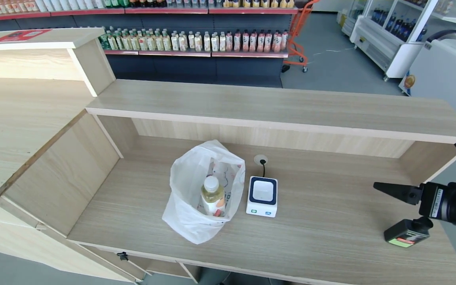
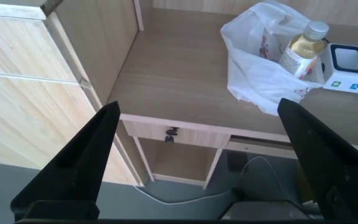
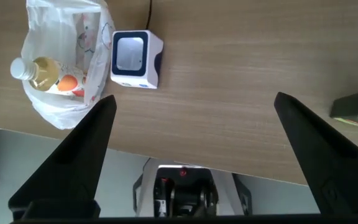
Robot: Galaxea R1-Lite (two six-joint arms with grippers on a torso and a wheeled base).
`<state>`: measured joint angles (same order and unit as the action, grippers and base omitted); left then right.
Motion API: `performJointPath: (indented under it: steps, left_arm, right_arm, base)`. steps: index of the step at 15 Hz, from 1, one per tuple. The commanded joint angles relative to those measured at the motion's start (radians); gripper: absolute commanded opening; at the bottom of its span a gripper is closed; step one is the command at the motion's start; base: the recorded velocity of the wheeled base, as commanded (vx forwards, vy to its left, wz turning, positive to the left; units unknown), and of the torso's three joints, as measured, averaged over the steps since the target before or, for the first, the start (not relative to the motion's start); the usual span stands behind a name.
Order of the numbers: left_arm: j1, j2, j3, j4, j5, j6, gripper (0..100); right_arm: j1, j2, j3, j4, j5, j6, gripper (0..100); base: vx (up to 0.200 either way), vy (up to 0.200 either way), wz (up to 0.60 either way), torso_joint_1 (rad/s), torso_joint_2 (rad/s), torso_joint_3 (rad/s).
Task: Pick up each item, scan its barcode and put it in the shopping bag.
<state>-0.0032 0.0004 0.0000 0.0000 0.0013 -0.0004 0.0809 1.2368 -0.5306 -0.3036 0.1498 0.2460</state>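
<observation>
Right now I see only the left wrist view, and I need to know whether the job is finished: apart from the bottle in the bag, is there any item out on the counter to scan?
Observer: Yes. A small dark item lies on the counter near its right end, well to the right of the scanner.
Operator: Is the other arm anywhere near it?
Observer: The right gripper hangs open over the counter's right end, close to that item.
Operator: Anything behind the scanner to avoid?
Observer: Its cable runs back into a hole in the counter.
</observation>
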Motion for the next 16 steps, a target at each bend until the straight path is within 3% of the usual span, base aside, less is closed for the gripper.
performJointPath:
  steps: [1, 4, 9, 12, 15, 16]
  left_arm:
    - [0.0, 0.001, 0.0, 0.0, 0.0, -0.001, 100]
    - [0.0, 0.001, 0.0, 0.0, 0.002, -0.009, 100]
    - [0.0, 0.001, 0.0, 0.0, 0.0, -0.003, 100]
    - [0.0, 0.001, 0.0, 0.0, 0.0, 0.0, 100]
    - [0.0, 0.0, 0.0, 0.0, 0.0, 0.002, 100]
    - [0.0, 0.0, 0.0, 0.0, 0.0, 0.002, 100]
  right_arm:
    - [0.0, 0.007, 0.0, 0.0, 0.001, 0.003, 100]
    - [0.0, 0.007, 0.006, 0.001, 0.001, 0.009, 100]
    - [-0.038, 0.024, 0.008, 0.001, -0.003, 0.009, 100]
    - [-0.096, 0.064, 0.008, 0.001, -0.015, -0.011, 100]
    - [-0.165, 0.107, 0.021, 0.004, -0.059, -0.128, 100]
    - [-0.23, 0.145, 0.015, 0.026, -0.073, -0.244, 100]
  base:
    - [-0.2, -0.2, 0.0, 0.007, 0.01, 0.012]
    - [-0.2, -0.2, 0.0, 0.004, 0.01, 0.001]
    - [0.0, 0.0, 0.0, 0.0, 0.0, 0.0]
    - [0.0, -0.2, 0.0, 0.006, 0.0, 0.001]
    - [0.0, -0.2, 0.0, 0.002, 0.0, 0.009]
    - [0.0, 0.0, 0.0, 0.0, 0.0, 0.0]
